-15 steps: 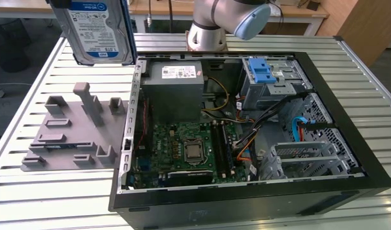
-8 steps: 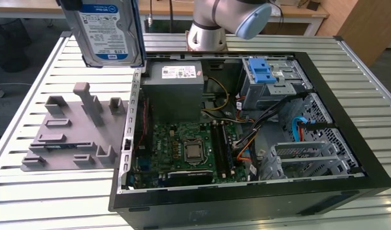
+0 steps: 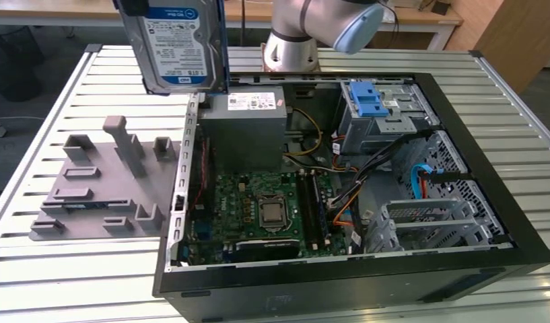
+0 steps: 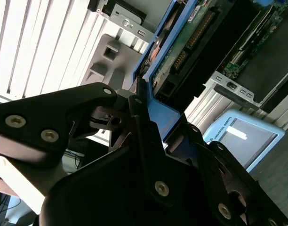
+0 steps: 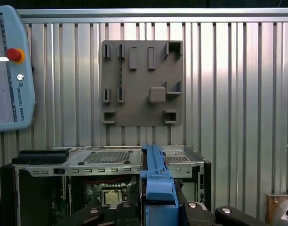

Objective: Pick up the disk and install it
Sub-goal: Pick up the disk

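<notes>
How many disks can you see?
1. The disk is held up in the pincer, near the case's far corner at the exterior view's left. Another could be hidden inside the cage.

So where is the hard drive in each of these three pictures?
Exterior view: the disk hangs upright, high at the exterior view's left, over the computer case's edge.
Second wrist view: the disk, green circuit board showing, juts from the end effector.
First wrist view: the disk edge-on, blue frame clamped in the end effector.
Shared landmark: the grey slotted plate.
</notes>
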Tool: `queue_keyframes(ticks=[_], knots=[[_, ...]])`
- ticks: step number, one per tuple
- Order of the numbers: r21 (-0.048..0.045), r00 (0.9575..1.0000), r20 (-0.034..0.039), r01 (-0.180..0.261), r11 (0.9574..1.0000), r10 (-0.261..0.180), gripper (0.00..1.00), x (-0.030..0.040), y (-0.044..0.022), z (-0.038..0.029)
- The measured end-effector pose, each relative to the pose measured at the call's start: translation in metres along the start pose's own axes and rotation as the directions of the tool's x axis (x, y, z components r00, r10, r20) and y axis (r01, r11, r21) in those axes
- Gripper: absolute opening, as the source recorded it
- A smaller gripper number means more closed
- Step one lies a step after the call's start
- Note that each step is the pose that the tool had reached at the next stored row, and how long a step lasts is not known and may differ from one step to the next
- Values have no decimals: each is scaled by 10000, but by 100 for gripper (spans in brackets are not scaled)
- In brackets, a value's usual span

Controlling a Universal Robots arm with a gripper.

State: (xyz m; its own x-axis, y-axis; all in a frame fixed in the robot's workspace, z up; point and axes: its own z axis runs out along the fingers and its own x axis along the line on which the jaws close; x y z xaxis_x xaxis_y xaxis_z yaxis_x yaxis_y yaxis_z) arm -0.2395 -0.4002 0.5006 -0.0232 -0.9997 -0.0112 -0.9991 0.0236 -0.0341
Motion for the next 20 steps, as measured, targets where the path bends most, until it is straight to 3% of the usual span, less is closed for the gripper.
queue_keyframes(ticks=[3, 9, 12, 20], knots=[[0, 10000, 0, 0, 10000, 0, 36, 33, -28, 1], [0, 10000, 0, 0, 10000, 0, 36, 192, -55, 5], [0, 10000, 1, 0, 10000, 0, 36, 252, -99, 7], [-1, 10000, -1, 0, 10000, 0, 36, 278, -439, 21]])
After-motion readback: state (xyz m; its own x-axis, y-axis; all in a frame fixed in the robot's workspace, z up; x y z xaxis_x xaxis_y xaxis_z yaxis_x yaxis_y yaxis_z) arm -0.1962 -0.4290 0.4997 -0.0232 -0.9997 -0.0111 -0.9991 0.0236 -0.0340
